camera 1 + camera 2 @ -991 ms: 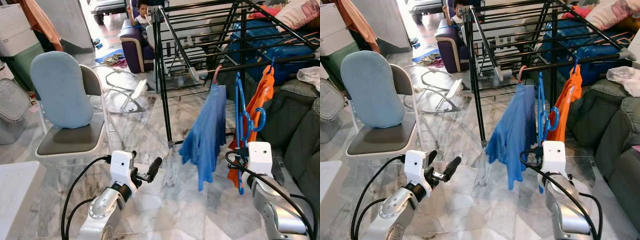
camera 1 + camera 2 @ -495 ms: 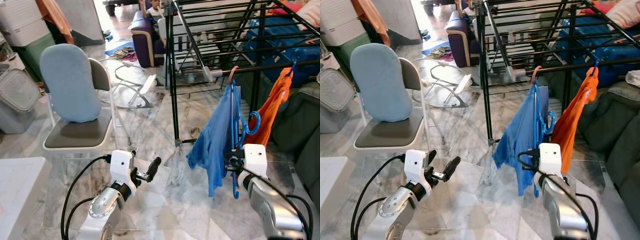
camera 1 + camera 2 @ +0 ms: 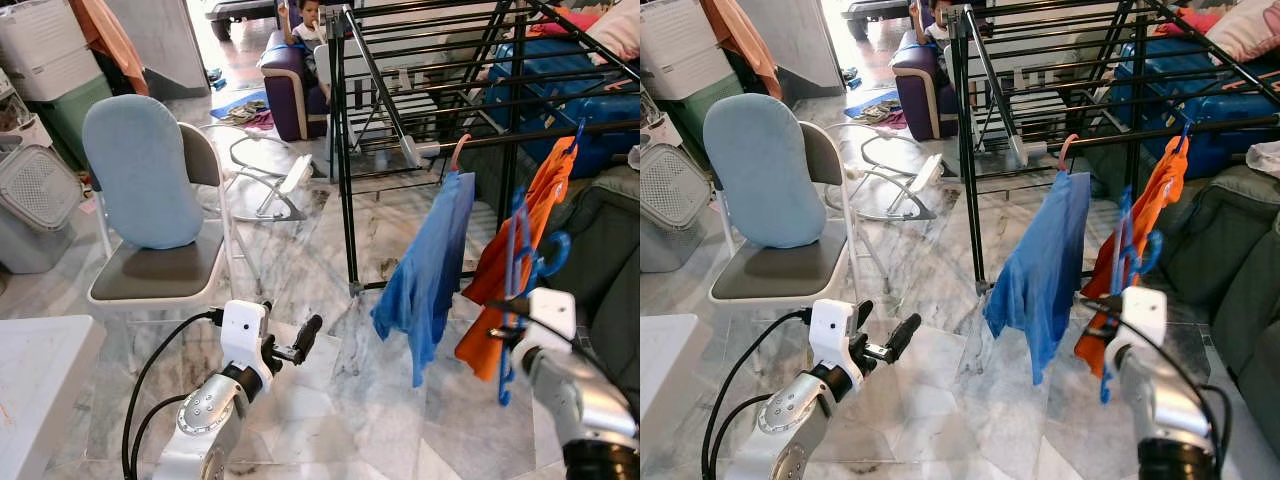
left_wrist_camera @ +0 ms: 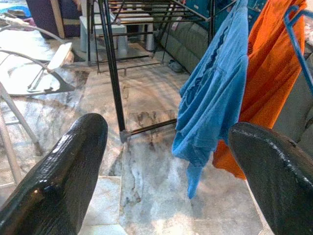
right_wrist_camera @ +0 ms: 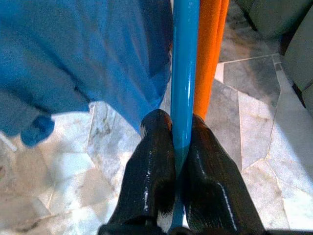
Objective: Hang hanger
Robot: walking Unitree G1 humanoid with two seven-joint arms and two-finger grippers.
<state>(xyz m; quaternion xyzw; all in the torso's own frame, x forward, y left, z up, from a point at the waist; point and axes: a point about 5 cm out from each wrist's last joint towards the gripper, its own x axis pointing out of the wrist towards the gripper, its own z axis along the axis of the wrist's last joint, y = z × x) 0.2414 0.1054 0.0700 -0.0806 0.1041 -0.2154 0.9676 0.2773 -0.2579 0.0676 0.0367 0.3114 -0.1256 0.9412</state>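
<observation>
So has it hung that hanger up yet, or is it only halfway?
Halfway. Done: the right pincer is shut on the blue hanger. In hand: it holds it up beside the orange garment. Left: hooking it on the rack's bar. The left pincer is open and idle.

A: What are the fingers [image 5: 151, 171] of the right gripper [image 5: 178, 147] made of?

B: Black plastic or rubber, it seems, with a fine grain and a glossy shine. The blue hanger [image 5: 185, 73] between them is smooth plastic, a little shiny.

A: And the clothes?

B: The blue shirt [image 3: 428, 270] and the orange garment [image 3: 520, 230] are soft matt cloth. The drying rack [image 3: 345, 150] is thin dark metal, painted, half glossy.

A: The floor [image 3: 300, 260]?

B: Polished marble with grey veins; it reflects light. The chair [image 3: 150, 220] has a matt cloth cushion and a white metal frame. The left gripper [image 3: 285, 345] has a white smooth plastic housing and the arm is brushed silver metal.
</observation>
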